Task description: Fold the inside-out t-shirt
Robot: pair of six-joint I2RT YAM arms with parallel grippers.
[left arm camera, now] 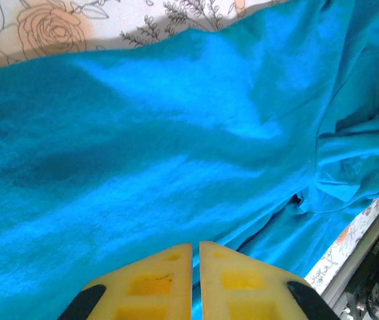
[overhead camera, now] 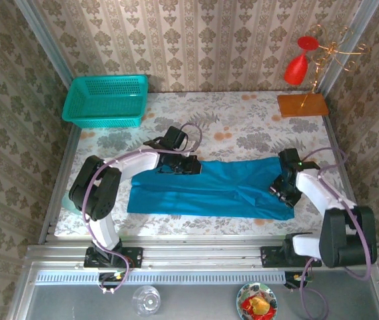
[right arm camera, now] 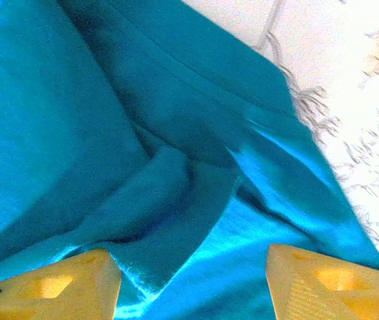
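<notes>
**Item 1, the inside-out t-shirt**: teal-blue cloth, lying flat on the table as a long band from left to right across the near half. Its right end is bunched into folds. The left wrist view shows smooth fabric with soft creases. The right wrist view shows overlapping layers and a hem edge.

**Item 2, left gripper**: sits at the band's far edge near its left end. Seen from the wrist, the yellow fingers are clenched with only a thin slit between them. Whether any cloth is nipped in the slit cannot be told.

**Item 3, right gripper**: at the shirt's right end. Seen from the wrist, the fingers stand wide apart, released, with rumpled cloth between and beyond them.

**Item 4, table**: covered in a floral pattern.

**Item 5, mesh basket**: teal, at the far left corner, well apart from the shirt.

**Item 6, orange base**: at the far right corner, carrying a wire rack and a red goblet.
</notes>
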